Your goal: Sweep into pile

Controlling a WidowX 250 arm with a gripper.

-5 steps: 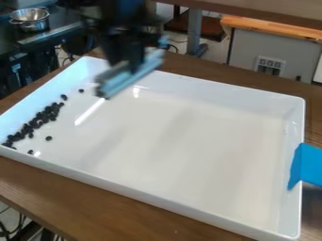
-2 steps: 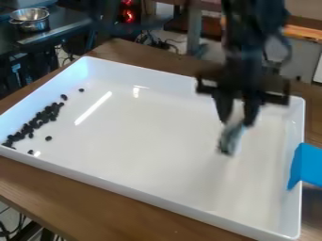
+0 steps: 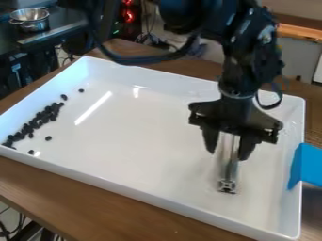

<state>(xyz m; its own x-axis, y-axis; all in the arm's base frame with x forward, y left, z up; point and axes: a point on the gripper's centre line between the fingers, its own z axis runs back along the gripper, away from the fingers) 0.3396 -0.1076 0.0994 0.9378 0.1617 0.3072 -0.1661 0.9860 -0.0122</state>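
Observation:
On the right half of the white tray (image 3: 151,141), the gripper (image 3: 228,153) hangs pointing down, shut on a grey metal bar (image 3: 228,176). The bar is seen nearly end on, low over the tray floor; whether it touches the floor I cannot tell. Small dark beans (image 3: 39,120) lie in an elongated band along the tray's left wall, far from the gripper. A few single beans (image 3: 48,138) lie just apart from the band.
A solid blue object (image 3: 306,164) covers part of the tray's right wall. Raised walls ring the tray, which stands on a brown wooden table (image 3: 94,197). A metal bowl (image 3: 29,19) stands on a dark surface at the upper left.
From the tray's upper left, the gripper has moved right and then lower with the bar, which has turned to point toward the camera. The beans lie as before.

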